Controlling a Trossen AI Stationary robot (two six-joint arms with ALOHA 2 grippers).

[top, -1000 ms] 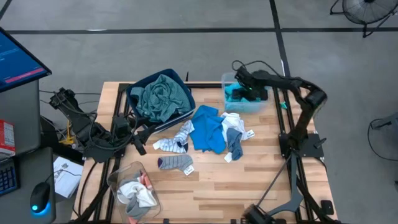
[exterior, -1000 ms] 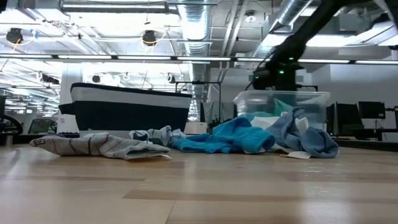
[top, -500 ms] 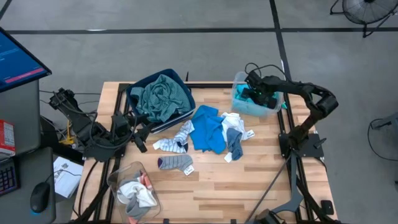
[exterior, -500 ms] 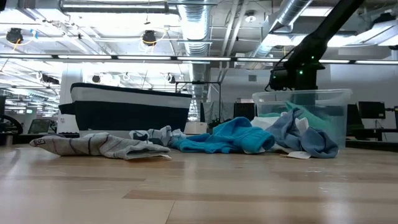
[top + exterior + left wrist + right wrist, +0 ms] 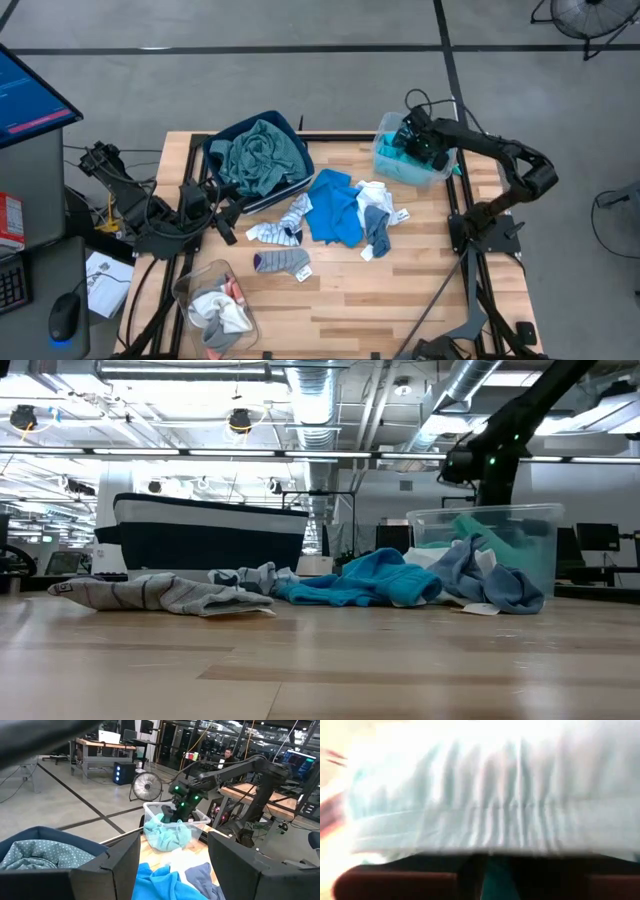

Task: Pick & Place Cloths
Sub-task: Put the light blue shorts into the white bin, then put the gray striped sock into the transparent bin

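Turquoise top (image 5: 403,160) heaped in clear tub (image 5: 381,150) at far right of counter (image 5: 400,290), right jaws directly above, grip impossible to tell; likely sorting there. Left jaws wide, idle beside blue bin (image 5: 293,125). Blue top (image 5: 335,208) and socks (image 5: 283,262) lying mid-counter.

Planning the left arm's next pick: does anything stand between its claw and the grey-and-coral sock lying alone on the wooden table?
Nothing visible does: bare wooden table lies between the left claw and the grey-and-coral sock.

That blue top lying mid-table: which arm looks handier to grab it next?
Probably the right: its right gripper hangs over the clear tub beside the blue top. The left gripper waits beyond the striped socks.
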